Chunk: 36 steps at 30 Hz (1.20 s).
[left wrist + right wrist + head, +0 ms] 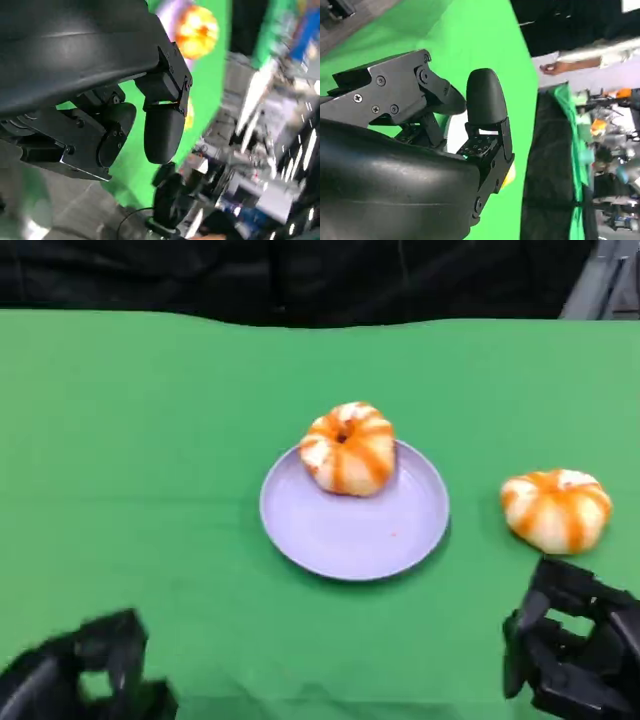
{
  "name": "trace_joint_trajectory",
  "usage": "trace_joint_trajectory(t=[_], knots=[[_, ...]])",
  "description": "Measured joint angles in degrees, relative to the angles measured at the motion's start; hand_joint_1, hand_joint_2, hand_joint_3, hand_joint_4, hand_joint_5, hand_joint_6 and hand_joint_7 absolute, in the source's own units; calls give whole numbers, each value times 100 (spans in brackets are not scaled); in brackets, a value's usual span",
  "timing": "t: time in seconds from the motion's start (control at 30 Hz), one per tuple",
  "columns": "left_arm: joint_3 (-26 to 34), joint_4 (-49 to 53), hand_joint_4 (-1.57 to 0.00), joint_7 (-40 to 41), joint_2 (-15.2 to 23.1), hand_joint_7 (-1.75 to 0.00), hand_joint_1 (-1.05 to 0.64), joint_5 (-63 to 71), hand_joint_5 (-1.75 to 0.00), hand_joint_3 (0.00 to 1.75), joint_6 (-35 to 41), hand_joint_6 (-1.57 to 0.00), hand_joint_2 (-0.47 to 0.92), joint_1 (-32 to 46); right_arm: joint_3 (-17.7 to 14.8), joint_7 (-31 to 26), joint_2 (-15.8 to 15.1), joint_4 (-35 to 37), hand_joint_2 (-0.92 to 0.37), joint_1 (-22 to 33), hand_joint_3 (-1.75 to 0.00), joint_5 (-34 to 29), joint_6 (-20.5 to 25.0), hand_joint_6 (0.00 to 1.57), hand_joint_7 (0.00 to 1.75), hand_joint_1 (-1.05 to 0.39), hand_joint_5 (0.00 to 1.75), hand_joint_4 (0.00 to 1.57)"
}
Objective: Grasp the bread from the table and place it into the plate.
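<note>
Surface: green cloth table (pixel 150 470) fills the head view from the near edge up to a black backdrop (pixel 300 280) along the far side.
Left hand: left hand (pixel 85 675) sits lowest at the near left corner of the head view, blurred, above the cloth and touching nothing; its wrist view shows the black fingers (pixel 162 130) drawn partly in with nothing between them, but how wide they stand I cannot tell.
Right hand: right hand (pixel 575 650) is at the near right, fingers shut and empty, just short of the loose bread and not touching it; in its wrist view the fingers (pixel 485 97) stand over green cloth.
Loose bread: orange-and-white striped bread (pixel 556 509) lies on the cloth to the right of the plate, apart from its rim, just beyond the right hand.
Plate: round lavender plate (pixel 330 535) rests flat near the middle of the table, farther out than both hands.
Bread on plate: second striped bread (pixel 348 448) sits on the far part of the plate, leaning over its back rim; it appears blurred in the left wrist view (pixel 196 31).
Background: right wrist view shows a person's arm (pixel 570 64) past the table's far edge, amid blurred clutter.
</note>
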Motion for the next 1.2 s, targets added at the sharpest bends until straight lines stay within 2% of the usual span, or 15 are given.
trace_joint_trajectory(t=[0.27, 1.2], knots=[[-1, 79, -96, 124, -11, -175, 12, -31, -175, 142, 89, -79, 64, -258, -162, 178, -27, -1, -72, 49, -91, 200, -24, 72, 156, -5, 175, 82], [-41, 248, -92, 172, -89, -175, 9, 100, -175, 135, 71, -74, 65, -335, -161, 212, -10, 59, -71, -5, -91, 191, -114, 74, 158, -7, 175, 84]])
